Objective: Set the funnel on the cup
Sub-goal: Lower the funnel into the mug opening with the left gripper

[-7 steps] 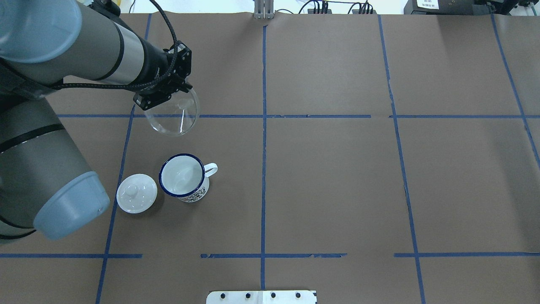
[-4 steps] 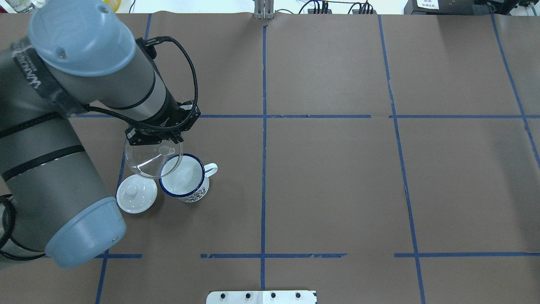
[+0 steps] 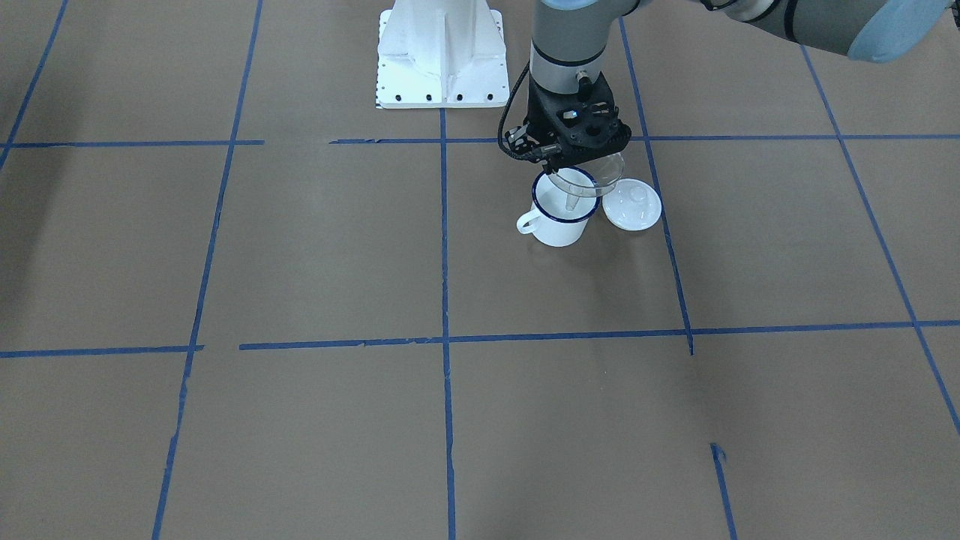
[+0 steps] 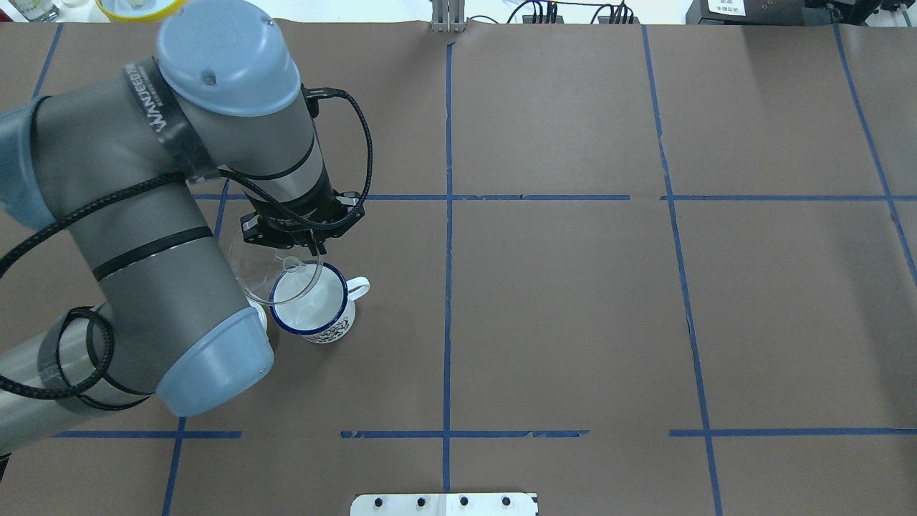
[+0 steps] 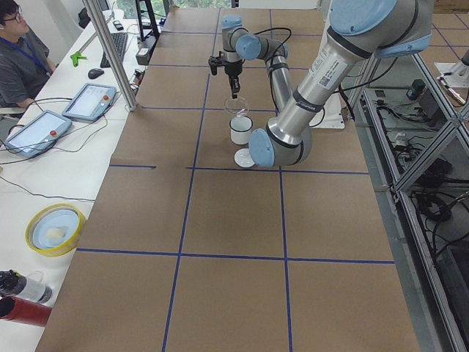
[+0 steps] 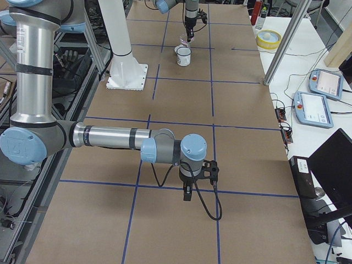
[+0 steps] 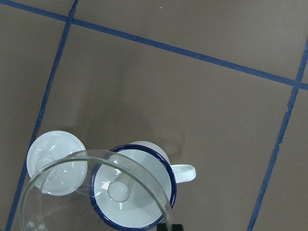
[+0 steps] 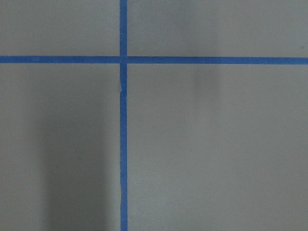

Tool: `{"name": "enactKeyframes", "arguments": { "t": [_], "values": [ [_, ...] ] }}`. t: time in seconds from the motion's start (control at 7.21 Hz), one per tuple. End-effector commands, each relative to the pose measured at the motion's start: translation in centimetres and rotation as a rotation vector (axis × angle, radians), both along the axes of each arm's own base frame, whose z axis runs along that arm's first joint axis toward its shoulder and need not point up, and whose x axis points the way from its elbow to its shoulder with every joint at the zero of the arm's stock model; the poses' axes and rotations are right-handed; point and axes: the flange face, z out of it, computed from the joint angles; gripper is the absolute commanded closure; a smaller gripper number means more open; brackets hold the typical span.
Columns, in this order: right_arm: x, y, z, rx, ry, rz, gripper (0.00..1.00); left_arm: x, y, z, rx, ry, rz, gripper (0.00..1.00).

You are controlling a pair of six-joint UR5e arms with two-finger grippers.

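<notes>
Left hand (image 4: 314,249) clamps the funnel (image 4: 256,278), tilted, above the cup (image 4: 319,309).

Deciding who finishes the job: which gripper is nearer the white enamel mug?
Left. The left gripper is just above the white enamel mug, holding the clear funnel over it; the right gripper hangs far off over the table.

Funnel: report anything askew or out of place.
The funnel, pinched by the left gripper, hangs tilted: its spout points into the cup, but its rim leans out toward the lid. Nothing spilled or damaged.
</notes>
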Motion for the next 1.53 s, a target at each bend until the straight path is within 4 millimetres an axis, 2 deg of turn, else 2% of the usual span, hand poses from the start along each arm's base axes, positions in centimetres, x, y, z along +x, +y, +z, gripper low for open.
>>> {"name": "enactKeyframes", "arguments": {
  "t": [0.0,0.28,0.42,0.83,0.97,1.11,1.39],
  "values": [
    [0.0,0.0,0.0,0.0,0.0,0.0,0.0,3.0,-0.4,3.2,0.009,0.001,0.03,1.0],
    [0.0,0.0,0.0,0.0,0.0,0.0,0.0,3.1,0.3,3.3,0.008,0.006,0.039,1.0],
    [0.0,0.0,0.0,0.0,0.0,0.0,0.0,4.6,1.5,3.8,0.001,-0.002,0.068,1.0],
    [0.0,0.0,0.0,0.0,0.0,0.0,0.0,5.4,2.4,4.8,-0.008,-0.016,0.087,1.0],
    [0.0,0.0,0.0,0.0,0.0,0.0,0.0,5.5,2.4,4.9,-0.008,-0.018,0.087,0.94],
    [0.0,0.0,0.0,0.0,0.0,0.0,0.0,5.5,2.4,5.0,-0.008,-0.018,0.087,0.72],
    [0.0,0.0,0.0,0.0,0.0,0.0,0.0,5.5,2.4,4.9,-0.004,-0.012,0.087,0.19]
  ]
}}
